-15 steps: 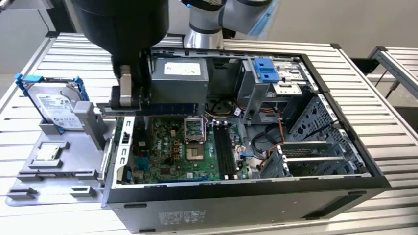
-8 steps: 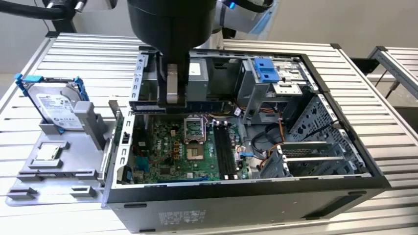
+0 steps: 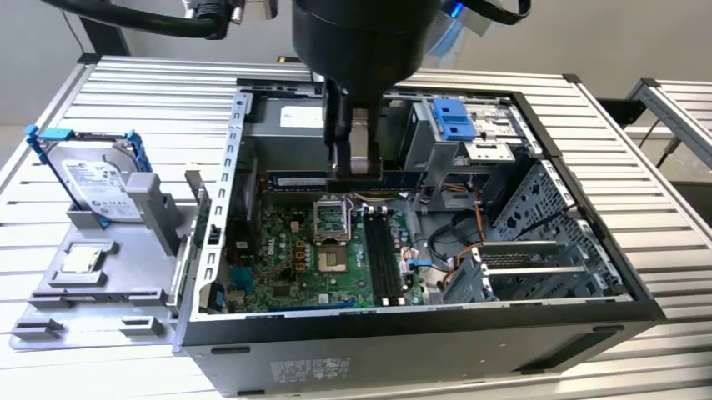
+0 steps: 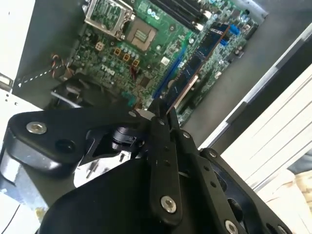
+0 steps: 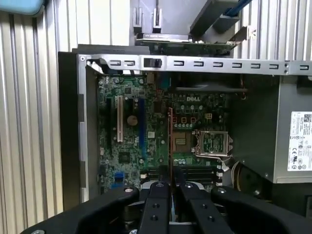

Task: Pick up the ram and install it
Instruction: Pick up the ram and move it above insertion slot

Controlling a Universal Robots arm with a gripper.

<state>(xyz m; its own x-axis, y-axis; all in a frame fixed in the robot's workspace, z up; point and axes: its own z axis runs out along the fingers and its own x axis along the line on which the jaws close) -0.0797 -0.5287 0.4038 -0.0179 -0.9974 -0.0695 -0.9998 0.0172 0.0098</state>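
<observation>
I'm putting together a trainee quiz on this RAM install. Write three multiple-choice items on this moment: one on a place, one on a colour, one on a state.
1. Where is the ram?
A. seated in a slot
B. held above the motherboard inside the case
C. on the table

2. What colour is the bracket around the hard drive?
A. red
B. yellow
C. blue

3. How do the jaws of the gripper stand?
A. shut on the ram
B. open and empty
C. shut on nothing

Answers:
1. B: the exterior view shows the stick hanging clear of the board.
2. C: blue clips frame the drive.
3. A: in the second wrist view the stick juts out from between the closed jaws.
</observation>
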